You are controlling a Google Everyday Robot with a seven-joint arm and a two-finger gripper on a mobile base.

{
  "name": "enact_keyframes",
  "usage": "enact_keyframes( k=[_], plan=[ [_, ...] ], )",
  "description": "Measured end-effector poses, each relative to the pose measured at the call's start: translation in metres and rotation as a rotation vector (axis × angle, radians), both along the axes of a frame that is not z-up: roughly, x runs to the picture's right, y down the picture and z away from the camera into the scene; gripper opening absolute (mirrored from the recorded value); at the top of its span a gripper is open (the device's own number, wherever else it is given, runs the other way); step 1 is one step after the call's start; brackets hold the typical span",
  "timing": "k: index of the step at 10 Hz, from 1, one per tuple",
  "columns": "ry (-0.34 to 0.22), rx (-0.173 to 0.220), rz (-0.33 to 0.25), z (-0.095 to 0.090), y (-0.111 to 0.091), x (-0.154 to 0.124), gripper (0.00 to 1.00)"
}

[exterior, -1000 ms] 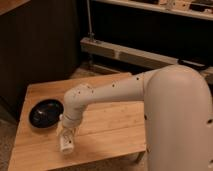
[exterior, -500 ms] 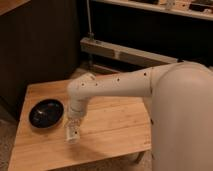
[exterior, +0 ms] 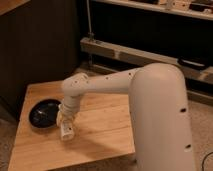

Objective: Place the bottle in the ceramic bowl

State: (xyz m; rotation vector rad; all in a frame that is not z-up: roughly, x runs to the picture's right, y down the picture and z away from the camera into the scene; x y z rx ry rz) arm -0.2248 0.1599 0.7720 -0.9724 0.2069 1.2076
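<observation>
The glossy black ceramic bowl (exterior: 44, 113) sits on the left part of the wooden table (exterior: 105, 132). My gripper (exterior: 65, 125) hangs from the white arm just to the right of the bowl's rim, pointing down. It is shut on the bottle (exterior: 67, 133), a small pale whitish thing that sticks out below the gripper, above the table. The bottle is beside the bowl, not over it. Its cap is not distinguishable.
The large white arm body (exterior: 160, 120) fills the right side and hides the table's right edge. A dark cabinet wall (exterior: 35, 45) stands behind the table. A metal shelf rail (exterior: 130, 52) runs at the back right.
The gripper with the bottle has moved away from the table's front, and a little to the left, closer to the bowl. The bowl has not moved.
</observation>
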Motion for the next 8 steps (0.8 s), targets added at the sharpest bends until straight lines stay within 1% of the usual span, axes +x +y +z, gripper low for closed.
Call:
enact_keyframes(
  k=[1, 2, 3, 4, 6, 7, 8],
  plan=[
    [-0.026, 0.013, -0.008, 0.005, -0.009, -0.016, 0.00],
    [-0.045, 0.034, -0.018, 0.006, -0.018, -0.026, 0.00],
    [-0.059, 0.063, -0.026, 0.003, -0.034, -0.032, 0.00],
    [-0.068, 0.084, -0.035, -0.002, -0.049, -0.034, 0.00],
    [-0.085, 0.092, -0.051, -0.007, -0.064, -0.044, 0.00],
    [-0.092, 0.090, -0.055, -0.005, -0.065, -0.050, 0.00],
    [-0.097, 0.086, -0.056, 0.001, -0.064, -0.056, 0.02]
  ],
)
